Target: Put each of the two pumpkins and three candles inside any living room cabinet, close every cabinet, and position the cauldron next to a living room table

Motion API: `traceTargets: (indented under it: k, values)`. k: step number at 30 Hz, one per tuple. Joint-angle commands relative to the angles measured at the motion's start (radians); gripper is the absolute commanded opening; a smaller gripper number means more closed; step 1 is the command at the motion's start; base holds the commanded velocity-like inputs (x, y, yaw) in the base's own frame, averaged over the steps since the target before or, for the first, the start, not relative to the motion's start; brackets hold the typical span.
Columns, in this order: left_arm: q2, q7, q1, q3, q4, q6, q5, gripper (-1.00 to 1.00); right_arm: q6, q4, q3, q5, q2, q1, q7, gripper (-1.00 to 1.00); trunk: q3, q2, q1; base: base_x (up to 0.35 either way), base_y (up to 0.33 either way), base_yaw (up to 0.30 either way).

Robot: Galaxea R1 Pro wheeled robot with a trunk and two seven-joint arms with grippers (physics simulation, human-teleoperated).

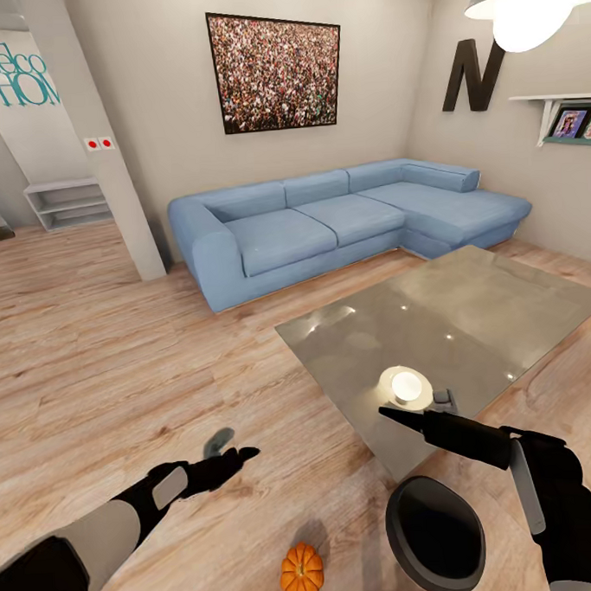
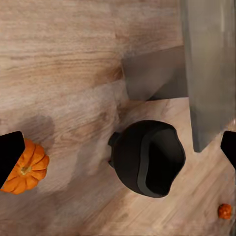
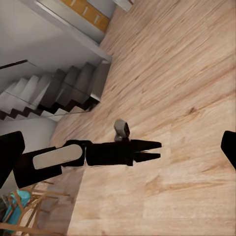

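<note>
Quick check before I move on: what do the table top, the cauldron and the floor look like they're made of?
Table top: looks like glass, glossy; it mirrors the lamp and ceiling lights. Cauldron: matte black, probably cast metal, though a render leaves that open; no highlights on its sides. Floor: pale wood planks, satin, with visible grain and seams.

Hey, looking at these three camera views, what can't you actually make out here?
- Near pumpkin: partly hidden by the gripper in the left wrist view.
- Second pumpkin: tiny in the left wrist view, stem unreadable.
- Cauldron: its inside is just dark.
- Right gripper: seen edge-on, open or shut unclear.
</note>
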Motion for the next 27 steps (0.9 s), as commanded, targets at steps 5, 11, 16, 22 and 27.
traceTargets:
  k: [5, 11, 16, 22, 27]
  values:
    - [0.016, -0.088, -0.005, -0.011, 0.000, 0.091, -0.016, 1.00, 0.000, 0.000, 0.010, 0.000, 0.000, 0.000, 0.000, 1.00, 0.000, 0.000, 0.000, 0.000, 0.000, 0.000]
    - [0.011, -0.166, 0.009, -0.098, 0.008, 0.074, -0.089, 1.00, 0.001, 0.001, 0.027, -0.003, 0.002, 0.000, 0.000, 1.00, 0.000, 0.000, 0.000, 0.000, 0.000, 0.000]
    - [0.002, -0.173, 0.011, -0.112, 0.007, 0.065, -0.098, 1.00, 0.000, 0.005, 0.029, 0.000, 0.003, 0.000, -0.002, 1.00, 0.000, 0.000, 0.000, 0.000, 0.000, 0.000]
    - [0.011, -0.176, 0.012, -0.111, 0.005, 0.064, -0.091, 1.00, -0.003, 0.030, 0.089, 0.016, 0.002, 0.001, -0.005, 1.00, -0.009, -0.021, 0.012, 0.000, 0.000, 0.000]
    - [0.008, -0.174, 0.012, -0.110, 0.006, 0.064, -0.092, 1.00, -0.003, 0.037, 0.099, 0.025, 0.004, 0.004, -0.005, 1.00, -0.025, -0.056, 0.031, 0.000, 0.000, 0.000]
